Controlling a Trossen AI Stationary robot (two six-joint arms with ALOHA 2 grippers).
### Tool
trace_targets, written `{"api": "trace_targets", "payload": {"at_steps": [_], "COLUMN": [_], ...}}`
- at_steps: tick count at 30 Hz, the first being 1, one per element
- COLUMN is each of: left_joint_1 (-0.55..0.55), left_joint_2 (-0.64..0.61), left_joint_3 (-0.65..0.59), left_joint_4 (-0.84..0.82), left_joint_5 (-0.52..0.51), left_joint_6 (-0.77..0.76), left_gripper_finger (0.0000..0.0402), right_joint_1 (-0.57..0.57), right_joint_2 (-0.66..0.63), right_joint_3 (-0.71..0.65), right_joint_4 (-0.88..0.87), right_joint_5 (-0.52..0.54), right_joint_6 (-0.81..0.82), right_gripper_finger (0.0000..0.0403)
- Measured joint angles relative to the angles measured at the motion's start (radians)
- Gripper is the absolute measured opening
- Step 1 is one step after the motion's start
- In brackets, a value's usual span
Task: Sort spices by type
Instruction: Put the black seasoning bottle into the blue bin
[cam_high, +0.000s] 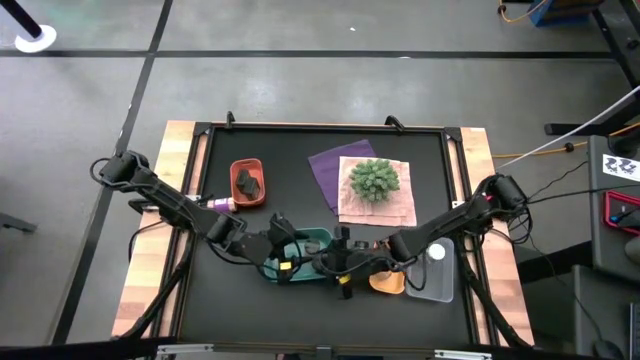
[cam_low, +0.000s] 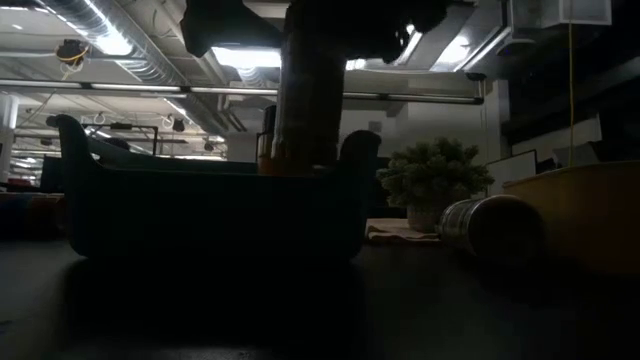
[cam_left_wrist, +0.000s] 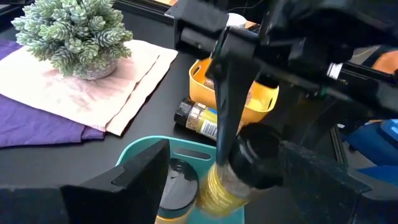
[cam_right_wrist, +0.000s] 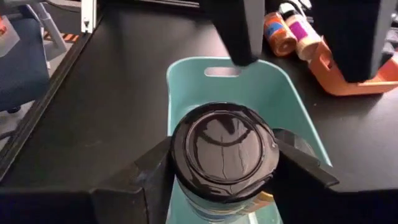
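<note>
Grey floor (cam_high: 300, 30) (dark seams); exposed ceiling ducts (cam_low: 110, 45); bright strip lights (cam_low: 250, 58) overhead

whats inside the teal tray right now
In the teal tray lies one black-capped jar. The right gripper holds a second black-lidded jar over it, hiding most of the floor, so further jars can't be ruled out.

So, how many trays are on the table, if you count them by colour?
Teal tray: 1
Orange tray: 1
Yellow tray: 1
Clear tray: 1
Total: 4
</note>
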Motion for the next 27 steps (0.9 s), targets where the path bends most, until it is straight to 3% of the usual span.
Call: {"api": "trace_targets", "payload": {"at_steps": [19, 27], "left_joint_1": [0.000, 0.000], "left_joint_2": [0.001, 0.001], "left_joint_3": [0.000, 0.000], "left_joint_4": [0.001, 0.000], "left_joint_5": [0.000, 0.000], "left_joint_6": [0.002, 0.000], "left_gripper_finger": [0.0282, 0.0282], "right_joint_1": [0.000, 0.000], "right_joint_2": [0.117, 0.117], "right_joint_3": [-0.001, -0.001], "right_joint_4": [0.013, 0.011], "right_joint_5": [0.019, 0.000], "right_joint_6": [0.065, 0.065], "right_gripper_finger": [0.0218, 0.0241]}}
